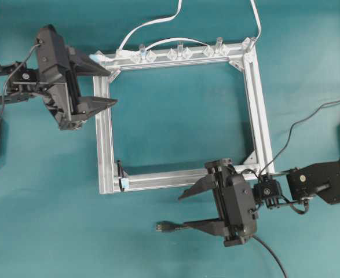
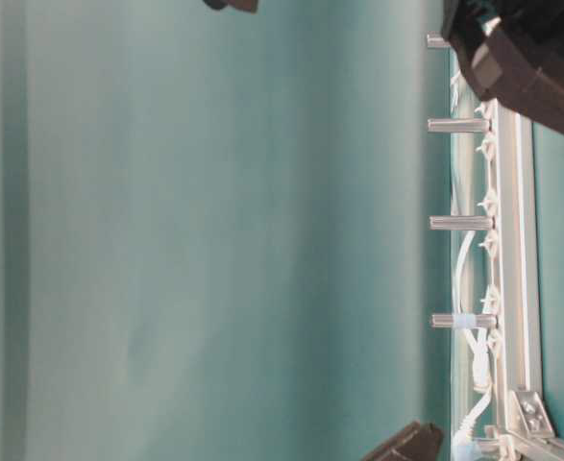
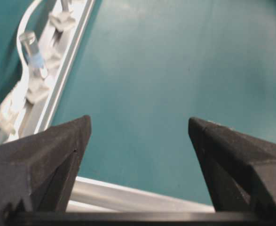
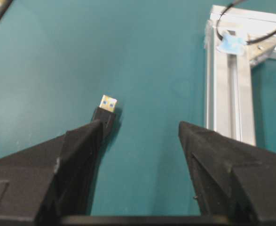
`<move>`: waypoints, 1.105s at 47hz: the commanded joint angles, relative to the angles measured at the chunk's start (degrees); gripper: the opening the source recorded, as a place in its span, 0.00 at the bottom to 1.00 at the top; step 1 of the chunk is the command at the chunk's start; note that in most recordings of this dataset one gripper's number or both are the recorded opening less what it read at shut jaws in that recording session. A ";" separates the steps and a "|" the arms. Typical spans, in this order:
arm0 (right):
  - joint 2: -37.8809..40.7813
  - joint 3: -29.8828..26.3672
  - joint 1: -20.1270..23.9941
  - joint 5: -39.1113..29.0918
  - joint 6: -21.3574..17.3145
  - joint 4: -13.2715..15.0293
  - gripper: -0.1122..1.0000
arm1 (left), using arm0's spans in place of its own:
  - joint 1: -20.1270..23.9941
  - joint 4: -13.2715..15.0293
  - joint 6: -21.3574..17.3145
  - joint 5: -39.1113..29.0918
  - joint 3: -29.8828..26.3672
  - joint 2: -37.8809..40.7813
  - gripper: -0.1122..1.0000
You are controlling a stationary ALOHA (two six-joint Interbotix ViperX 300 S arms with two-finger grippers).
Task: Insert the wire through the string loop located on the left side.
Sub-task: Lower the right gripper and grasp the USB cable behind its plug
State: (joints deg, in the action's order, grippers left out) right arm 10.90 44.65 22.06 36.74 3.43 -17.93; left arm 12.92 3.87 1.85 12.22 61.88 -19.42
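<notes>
The wire's black plug (image 1: 163,227) with its metal tip lies on the teal table in front of the frame's near rail. In the right wrist view the plug (image 4: 106,111) pokes out beside one fingertip. My right gripper (image 1: 182,211) (image 4: 140,125) stands open just right of the plug, with nothing between its fingers. The string loop (image 1: 121,174) (image 4: 248,28), with a pale-blue tape tab (image 4: 231,42), stands at the frame's front-left corner. My left gripper (image 1: 112,88) (image 3: 138,120) is open and empty over the frame's left rail near the back-left corner.
The aluminium frame (image 1: 103,145) lies in the middle of the table. Clear clips (image 1: 178,53) and a white cable (image 1: 152,23) run along its far rail. Short posts (image 2: 459,125) stick up from that rail. The wire (image 1: 271,255) trails off to the front right.
</notes>
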 commanded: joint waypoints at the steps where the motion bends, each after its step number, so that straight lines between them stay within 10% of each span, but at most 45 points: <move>1: -1.49 -0.88 1.41 0.44 2.11 -4.22 0.73 | -0.18 -0.18 0.53 0.26 0.09 -1.32 0.89; 18: 1.05 -2.29 5.27 3.43 6.42 -13.45 0.73 | -0.18 -0.18 0.62 0.26 1.23 -1.85 0.89; 52: 9.32 -6.94 7.73 3.52 6.68 -19.95 0.73 | -0.18 -0.18 0.79 0.26 2.55 -1.93 0.89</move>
State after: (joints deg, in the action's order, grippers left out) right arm 20.83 38.67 29.36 39.73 10.02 -37.53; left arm 12.92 3.87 2.20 12.22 64.78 -20.74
